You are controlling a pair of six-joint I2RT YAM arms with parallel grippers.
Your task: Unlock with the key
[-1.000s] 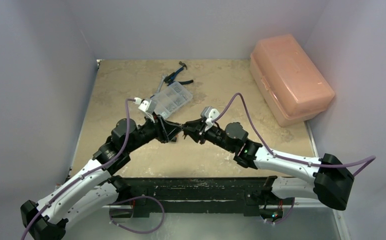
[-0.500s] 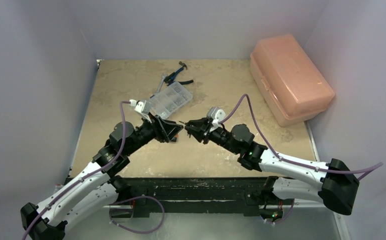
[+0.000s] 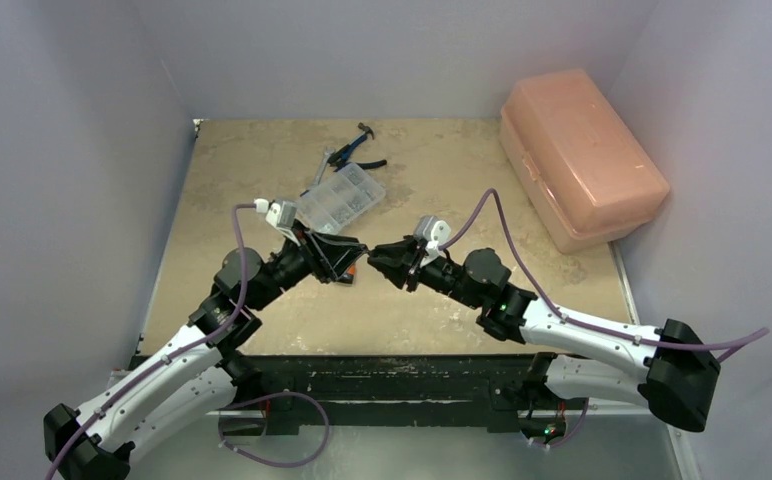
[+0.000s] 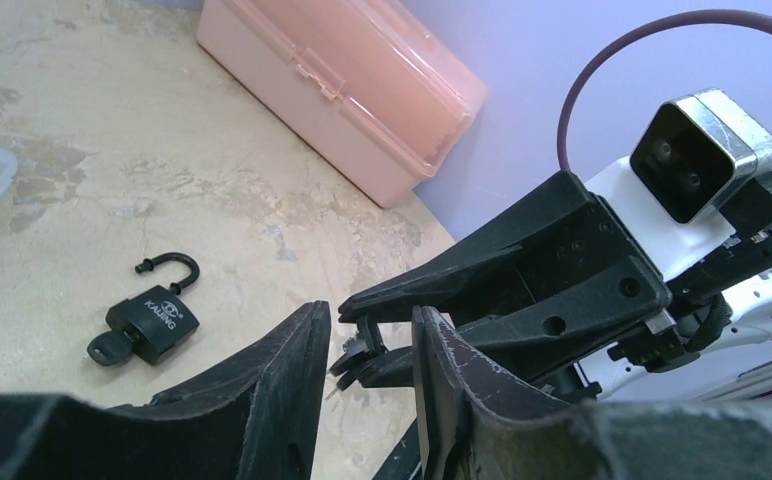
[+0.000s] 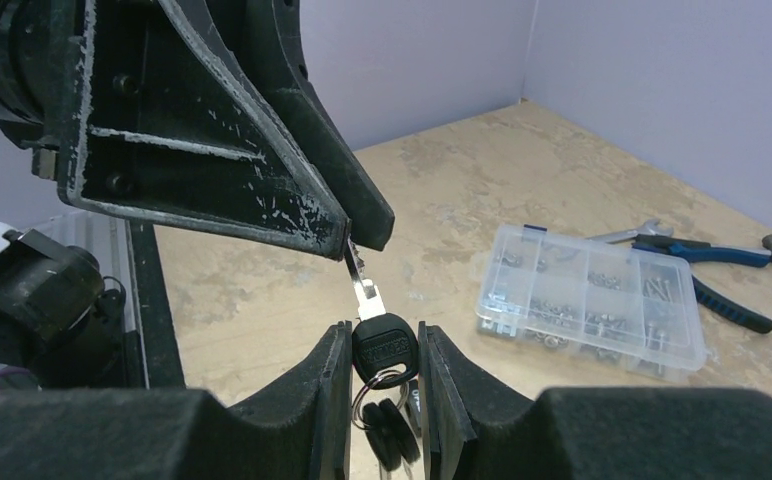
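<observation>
A black padlock (image 4: 152, 322) lies on the table with its shackle swung open and a black key head sticking out of its base. My right gripper (image 5: 384, 338) is shut on the black head of a key (image 5: 384, 345). The blade points up at the left gripper's fingertips (image 5: 357, 228), and spare keys hang on a ring below. My left gripper (image 4: 370, 318) is open with a narrow gap and nothing in it, tip to tip with the right gripper (image 4: 354, 305). In the top view the two grippers (image 3: 359, 258) (image 3: 375, 256) meet mid-table and hide the padlock.
A clear parts box (image 3: 341, 198) of small hardware sits behind the grippers, with blue-handled pliers (image 3: 354, 152) and a small hammer beyond it. A large pink plastic case (image 3: 580, 152) stands at the back right. Pale lavender walls close in the table.
Both grippers stayed tip to tip and hardly moved. The right forearm shifted slightly. The right gripper still holds the key.
</observation>
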